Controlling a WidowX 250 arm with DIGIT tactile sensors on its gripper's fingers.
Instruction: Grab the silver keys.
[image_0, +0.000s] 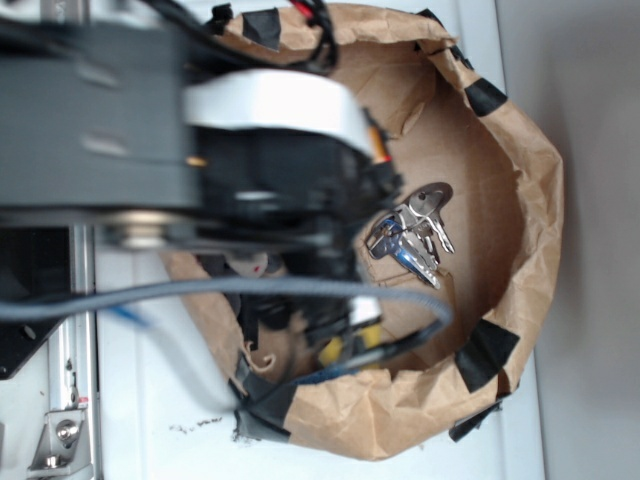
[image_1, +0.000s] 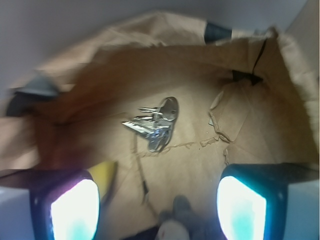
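Note:
The silver keys (image_1: 156, 125) lie flat on the brown paper floor of a bag-like nest (image_1: 260, 130), a shiny bunch on a ring. In the exterior view the silver keys (image_0: 412, 236) sit just right of the dark arm that covers the left half. My gripper (image_1: 157, 210) hovers above and short of the keys, its two glowing fingers (image_1: 75, 210) wide apart with nothing between them. The keys are untouched.
A grey plush toy (image_1: 175, 222) lies directly below the gripper at the bottom edge. A yellow object (image_1: 105, 175) sits beside the left finger. Crumpled paper walls with black tape patches (image_0: 485, 352) ring the floor. A torn flap (image_1: 225, 107) rises right of the keys.

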